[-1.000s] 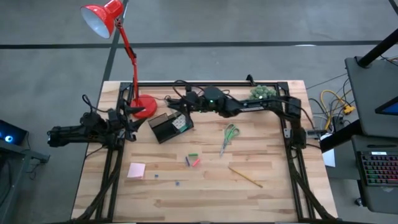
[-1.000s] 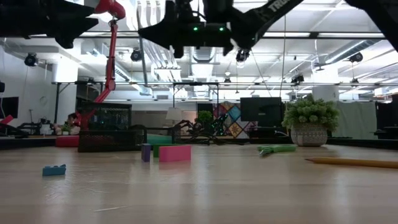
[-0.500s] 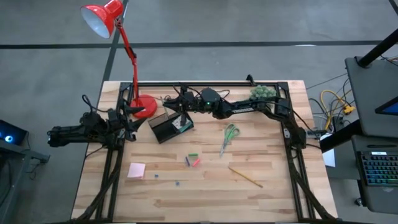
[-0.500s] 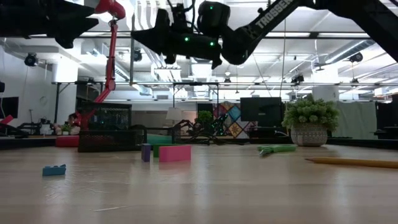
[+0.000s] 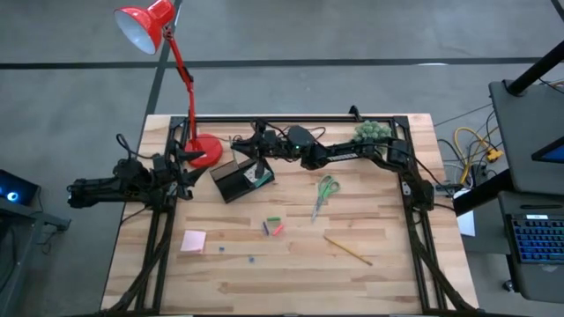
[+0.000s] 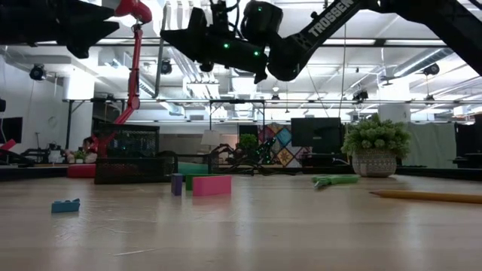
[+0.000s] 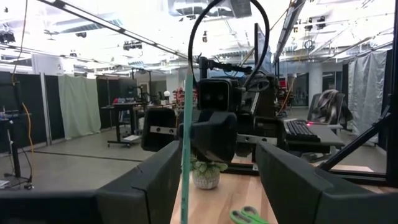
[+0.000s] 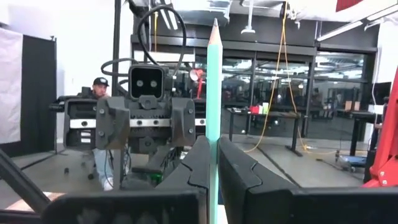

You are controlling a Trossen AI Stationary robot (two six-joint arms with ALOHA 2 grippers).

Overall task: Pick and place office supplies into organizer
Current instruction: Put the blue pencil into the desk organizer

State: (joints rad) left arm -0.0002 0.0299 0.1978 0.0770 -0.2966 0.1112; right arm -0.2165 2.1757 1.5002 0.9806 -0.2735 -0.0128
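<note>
Item in hand: slim pale-green pencil (image 8: 214,106), clamped upright in my right gripper (image 5: 256,143) above the small black divided organizer tray (image 5: 234,181); lower straight, release late; left gripper (image 5: 181,164) parked spread.

- Red desk lamp (image 5: 167,53), its round base (image 5: 205,151) near the table's (image 5: 388,282) far left corner.
- Green plant ball (image 5: 371,131) near the far right corner.
</note>
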